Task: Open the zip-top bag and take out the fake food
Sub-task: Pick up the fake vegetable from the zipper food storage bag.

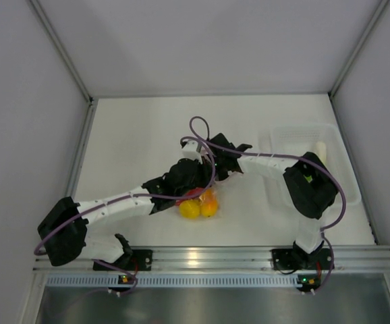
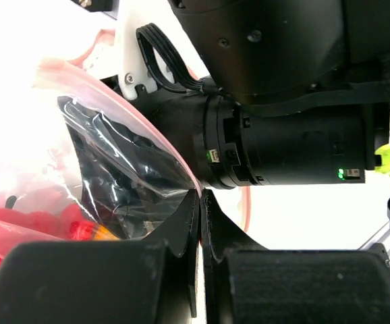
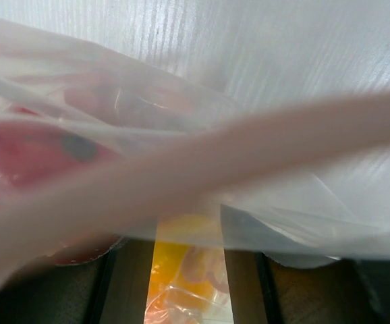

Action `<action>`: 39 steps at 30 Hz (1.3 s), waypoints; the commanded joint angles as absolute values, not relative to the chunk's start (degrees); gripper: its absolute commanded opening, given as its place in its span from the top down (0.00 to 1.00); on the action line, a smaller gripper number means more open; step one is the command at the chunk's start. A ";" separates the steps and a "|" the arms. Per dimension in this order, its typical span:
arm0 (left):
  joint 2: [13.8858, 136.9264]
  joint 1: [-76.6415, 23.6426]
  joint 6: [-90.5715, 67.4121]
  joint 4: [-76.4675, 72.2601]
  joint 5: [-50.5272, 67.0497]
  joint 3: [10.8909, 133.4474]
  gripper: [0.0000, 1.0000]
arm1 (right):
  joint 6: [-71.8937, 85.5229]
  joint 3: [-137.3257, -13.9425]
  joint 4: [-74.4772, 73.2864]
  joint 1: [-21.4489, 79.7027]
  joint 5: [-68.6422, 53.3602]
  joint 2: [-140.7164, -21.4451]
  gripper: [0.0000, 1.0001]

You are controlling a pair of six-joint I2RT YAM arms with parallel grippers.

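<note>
The clear zip-top bag (image 1: 205, 192) rests on the table by my two grippers, its top held up. It holds fake food: a yellow piece (image 1: 189, 209), an orange piece (image 1: 209, 206) and a red piece (image 1: 190, 194). My left gripper (image 1: 193, 179) is shut on the bag's pink zip strip (image 2: 148, 128), pinched at the fingertips in the left wrist view (image 2: 200, 197). My right gripper (image 1: 216, 170) stands close opposite. In its wrist view (image 3: 188, 233) the fingers are apart, their tips covered by bag film (image 3: 303, 202), with the pink strip (image 3: 202, 155) running across and yellow food (image 3: 175, 250) showing in the gap.
A translucent white tray (image 1: 279, 135) stands at the right, with a pale stalk (image 1: 322, 150) and a green piece (image 1: 308, 179) in it, partly under the right arm. White walls enclose the table; a metal rail (image 1: 208, 258) runs along the near edge.
</note>
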State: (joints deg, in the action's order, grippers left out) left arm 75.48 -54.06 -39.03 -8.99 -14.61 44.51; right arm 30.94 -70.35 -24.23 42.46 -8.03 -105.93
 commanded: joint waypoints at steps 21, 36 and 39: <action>74.87 -43.25 -34.80 -10.72 5.60 49.73 1.00 | 33.32 -62.67 -22.14 45.00 7.53 -97.13 0.66; 91.06 -37.18 -32.08 -0.18 39.80 75.67 1.00 | 36.83 -45.53 -25.48 41.66 14.22 -74.82 0.66; 88.07 -37.35 -32.87 -0.18 40.86 76.02 1.00 | 35.51 -47.10 -30.74 40.87 18.62 -70.25 0.66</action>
State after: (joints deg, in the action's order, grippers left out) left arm 92.42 -38.09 -33.65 1.65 36.29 72.53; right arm 36.01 -45.87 -24.82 41.80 12.58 -75.64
